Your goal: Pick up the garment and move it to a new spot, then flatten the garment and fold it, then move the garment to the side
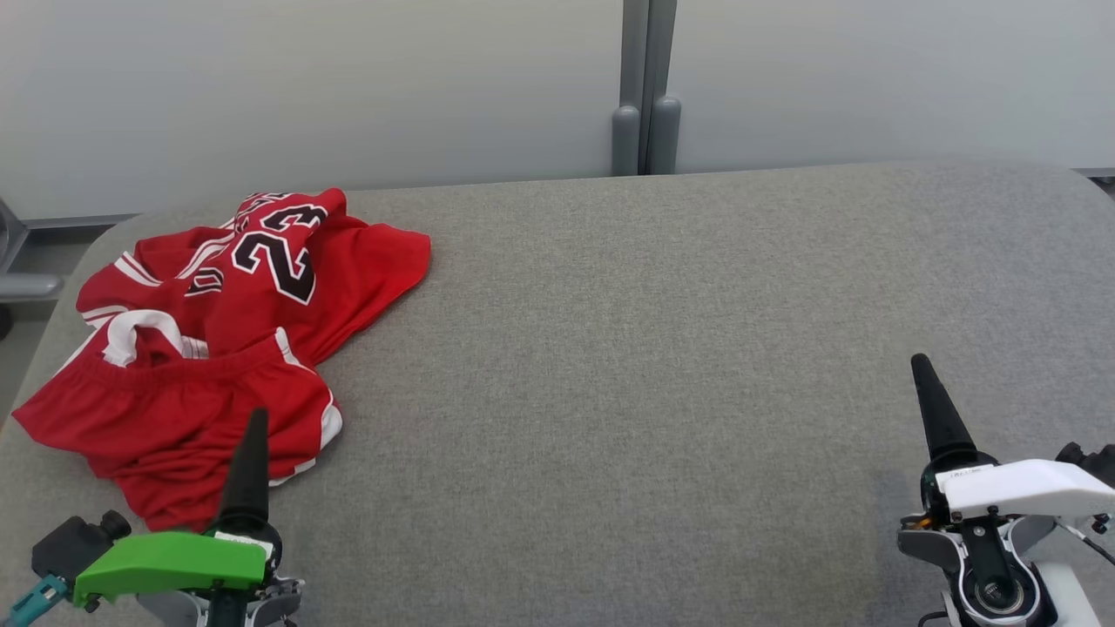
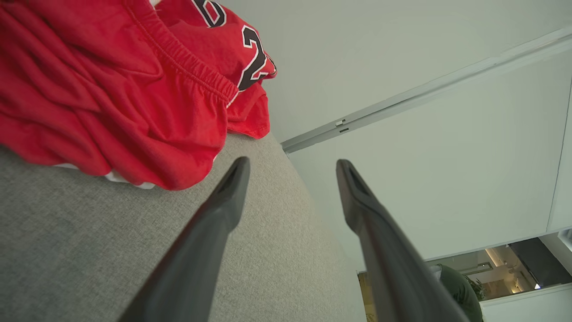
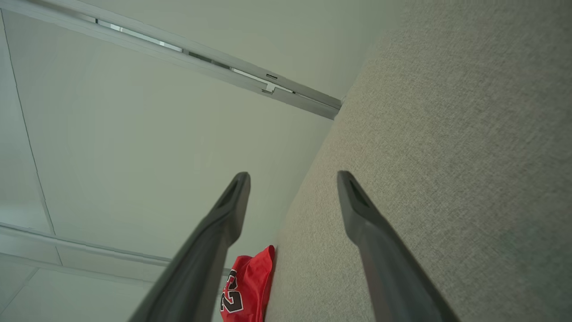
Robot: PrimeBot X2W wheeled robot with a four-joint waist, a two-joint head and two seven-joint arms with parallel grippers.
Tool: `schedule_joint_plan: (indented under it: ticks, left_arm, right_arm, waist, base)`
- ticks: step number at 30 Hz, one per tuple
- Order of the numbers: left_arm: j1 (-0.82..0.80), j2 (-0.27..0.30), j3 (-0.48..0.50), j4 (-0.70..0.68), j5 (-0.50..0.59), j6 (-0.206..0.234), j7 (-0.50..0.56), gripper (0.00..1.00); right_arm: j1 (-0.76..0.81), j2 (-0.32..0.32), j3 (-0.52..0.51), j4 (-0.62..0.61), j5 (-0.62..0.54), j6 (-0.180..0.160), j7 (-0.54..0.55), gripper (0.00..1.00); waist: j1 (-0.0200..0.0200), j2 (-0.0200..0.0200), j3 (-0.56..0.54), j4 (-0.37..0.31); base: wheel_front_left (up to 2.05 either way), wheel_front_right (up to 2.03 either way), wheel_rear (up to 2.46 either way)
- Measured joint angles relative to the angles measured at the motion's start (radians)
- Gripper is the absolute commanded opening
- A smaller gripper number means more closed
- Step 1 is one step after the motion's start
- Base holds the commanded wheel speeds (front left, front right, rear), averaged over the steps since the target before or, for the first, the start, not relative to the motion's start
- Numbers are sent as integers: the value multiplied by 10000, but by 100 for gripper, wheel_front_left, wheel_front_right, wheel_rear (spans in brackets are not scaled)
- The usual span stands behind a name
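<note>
Status: no step appears completed. The garment [image 1: 218, 374] lies crumpled on the left side of the desk [image 1: 662, 348]. Left hand [image 2: 292, 163]: fully open, empty, just beside the garment. Right hand [image 3: 292, 175]: fully open, empty, well apart from it. Remaining: pick-up, relocation, flattening, folding, setting aside

Cropped by the left wrist view's top and left edges: garment [image 2: 111, 89]. Elsewhere partly hidden behind a finger of the right gripper [image 3: 292, 175].
</note>
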Motion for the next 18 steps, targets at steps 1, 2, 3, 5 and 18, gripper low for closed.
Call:
schedule_joint_plan:
  ticks: [1, 2, 3, 5, 18]
  left_arm:
    - [0, 2, -15, -69, 232, 4, -48, 100]
    - [0, 10, -33, -150, 397, 8, -54, 100]
    - [0, 15, -56, -226, 562, 40, -77, 100]
    - [0, 27, -123, -305, 995, 88, -153, 100]
    - [306, 253, -539, -859, 3611, 508, -596, 100]
  right_arm:
    - [0, 0, 61, -40, -182, -4, -10, 100]
    - [0, 2, 113, -79, -370, -44, -61, 100]
    - [1, 0, 161, -117, -535, -77, -94, 100]
    - [2, -10, 270, -219, -909, -88, -171, 100]
    - [12, -56, 1014, -677, -3200, -328, -616, 100]
  waist:
    - [0, 0, -1, 2]
    - [0, 0, -2, 5]
    - [0, 0, -4, 7]
    - [0, 0, -6, 13]
    - [0, 0, -28, 21]
  base:
    - [0, 0, 0]
    - [0, 0, 0]
    - [0, 0, 0]
    - [0, 0, 0]
    - [0, 0, 0]
